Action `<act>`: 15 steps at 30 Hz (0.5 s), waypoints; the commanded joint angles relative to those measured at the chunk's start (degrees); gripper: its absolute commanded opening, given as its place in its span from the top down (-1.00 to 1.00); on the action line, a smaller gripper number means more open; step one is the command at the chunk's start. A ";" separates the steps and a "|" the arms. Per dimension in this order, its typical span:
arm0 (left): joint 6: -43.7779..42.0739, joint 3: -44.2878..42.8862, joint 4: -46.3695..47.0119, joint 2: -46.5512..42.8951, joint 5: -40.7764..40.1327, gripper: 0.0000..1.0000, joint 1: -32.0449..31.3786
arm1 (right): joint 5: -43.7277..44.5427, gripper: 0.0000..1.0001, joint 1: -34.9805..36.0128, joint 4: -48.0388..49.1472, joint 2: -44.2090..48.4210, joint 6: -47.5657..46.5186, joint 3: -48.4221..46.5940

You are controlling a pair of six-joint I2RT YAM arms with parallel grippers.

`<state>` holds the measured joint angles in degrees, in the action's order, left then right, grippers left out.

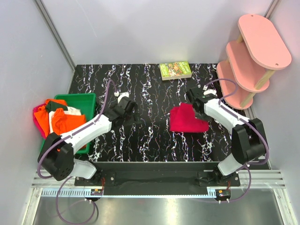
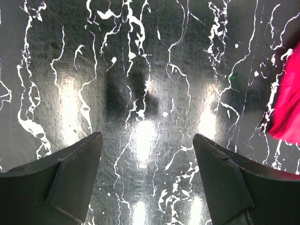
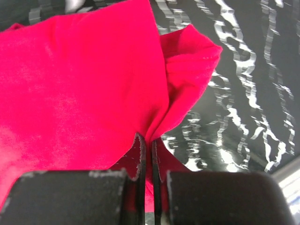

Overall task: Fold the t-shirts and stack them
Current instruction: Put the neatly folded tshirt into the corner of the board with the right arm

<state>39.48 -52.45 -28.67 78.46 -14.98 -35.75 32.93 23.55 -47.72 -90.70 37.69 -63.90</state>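
- Your left gripper (image 2: 147, 138), jaws wide apart, hovers over open marbled table (image 1: 150, 140) at centre frame.
- Your right gripper (image 3: 146, 143) pinches the bunched crimson t-shirt (image 1: 186, 120), centre right.

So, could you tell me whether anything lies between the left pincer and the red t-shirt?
Nothing visible does: only bare black marbled table lies between the open left pincer and the red t-shirt, which the right pincer grips.

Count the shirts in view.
4. The red shirt lies on the table, pinched by the right gripper; orange, white and pink are heaped at the green bin on the left. More may be buried there.
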 commanded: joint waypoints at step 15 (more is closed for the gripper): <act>-1.16 0.33 -0.08 -2.16 3.91 -0.64 -1.25 | 12.69 1.00 -10.54 -12.21 -1.49 -2.98 -3.86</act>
<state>39.44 -52.34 -29.91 77.93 -12.67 -36.21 40.80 14.17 -55.68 -89.47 34.54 -63.94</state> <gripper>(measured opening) 0.823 0.029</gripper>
